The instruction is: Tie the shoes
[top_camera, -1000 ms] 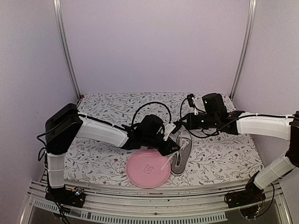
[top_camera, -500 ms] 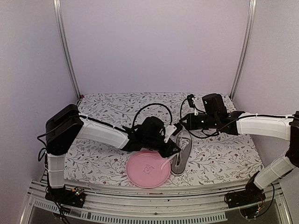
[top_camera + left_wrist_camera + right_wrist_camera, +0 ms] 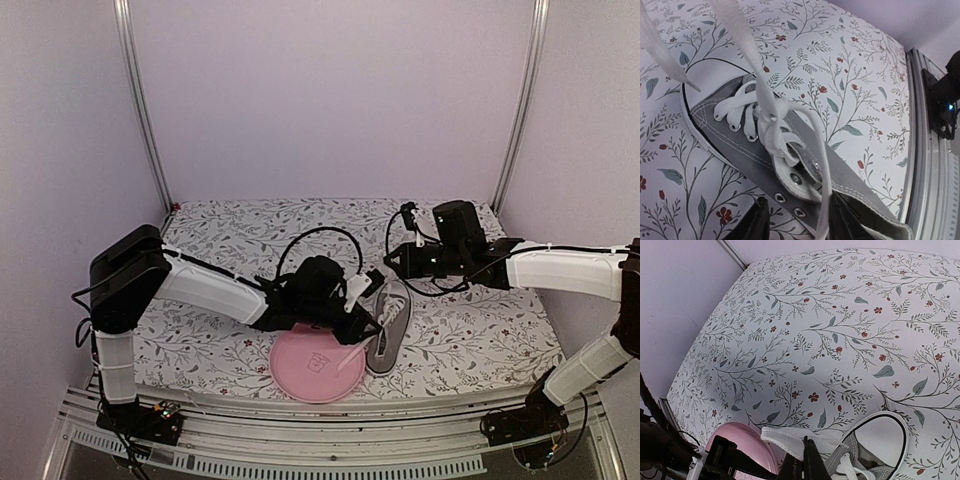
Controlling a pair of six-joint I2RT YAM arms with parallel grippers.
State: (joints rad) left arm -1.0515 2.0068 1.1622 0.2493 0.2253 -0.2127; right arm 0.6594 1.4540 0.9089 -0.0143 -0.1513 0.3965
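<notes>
The grey sneaker with white toe cap lies on the floral cloth, right of the pink plate. In the left wrist view the shoe fills the middle, its white laces crossed in a loose knot. My left gripper hovers over the shoe's collar, jaws apart. One lace strand runs down between them, close to the right finger. My right gripper is shut on a flat white lace end, above the toe cap. In the top view it sits just behind the toe.
The pink plate also shows in the right wrist view, just left of the shoe, with the left arm's black parts over it. The table's metal front rail is at the right of the left wrist view. Black cables loop above the left wrist.
My left gripper has shifted slightly down and toward the plate beside the shoe. The right arm has stayed almost still, holding the lace.
</notes>
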